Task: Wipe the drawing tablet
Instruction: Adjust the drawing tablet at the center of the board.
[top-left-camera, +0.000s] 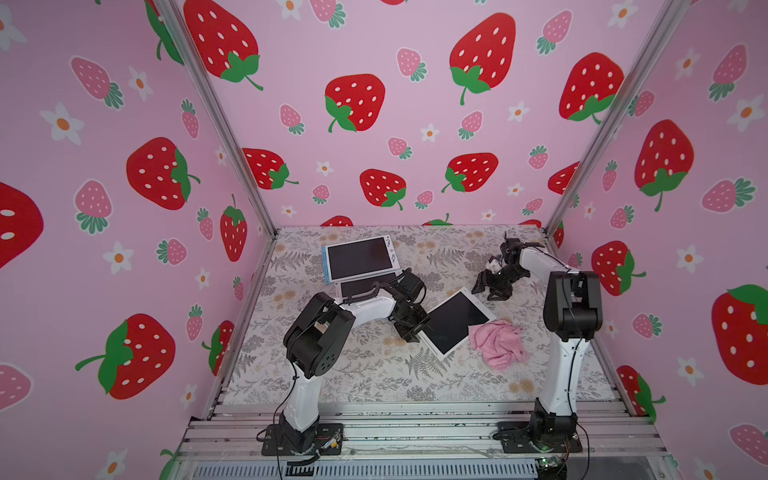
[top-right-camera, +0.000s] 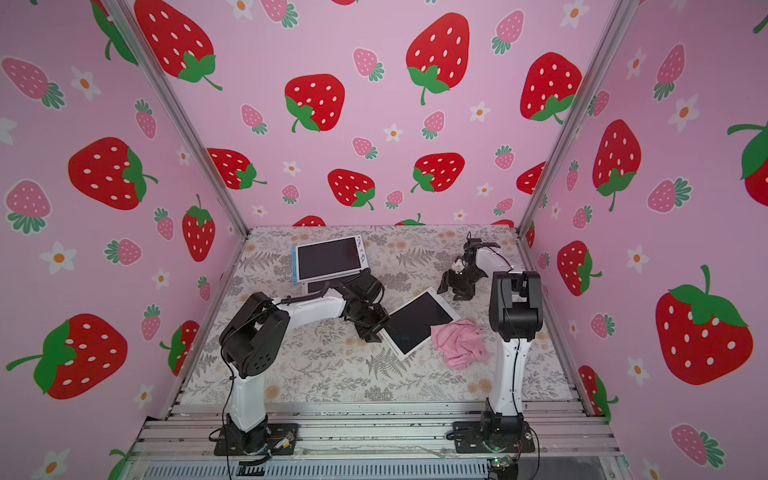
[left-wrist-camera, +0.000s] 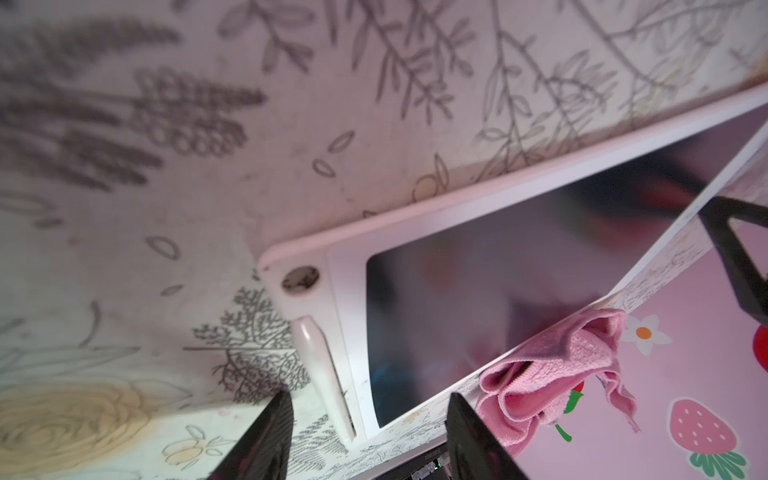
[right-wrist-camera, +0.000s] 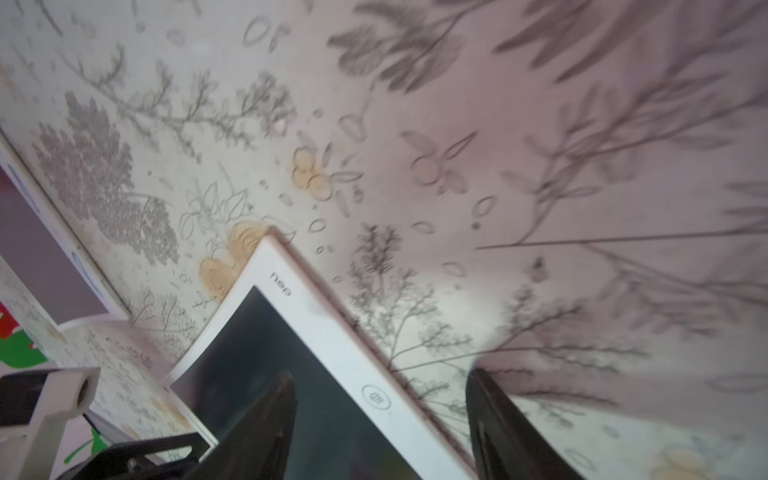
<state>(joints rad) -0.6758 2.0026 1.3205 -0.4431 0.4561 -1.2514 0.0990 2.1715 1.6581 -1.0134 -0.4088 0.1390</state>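
The drawing tablet (top-left-camera: 455, 322) lies flat on the table (top-left-camera: 332, 374), turned cornerwise, between the two grippers. The left gripper (top-left-camera: 409, 332) stands at the tablet's edge nearest the left arm; in the left wrist view that edge runs between its fingers (left-wrist-camera: 266, 432). The cloth (top-left-camera: 498, 343) lies across the tablet from those fingers, against the front-right edge. The right gripper (top-left-camera: 484, 291) is at the tablet's rear corner, with the tablet's edge between its fingers (right-wrist-camera: 257, 424). Behind the left fingers, the upper tablet (top-left-camera: 359, 257) overlaps the lower tablet (top-left-camera: 361, 287).
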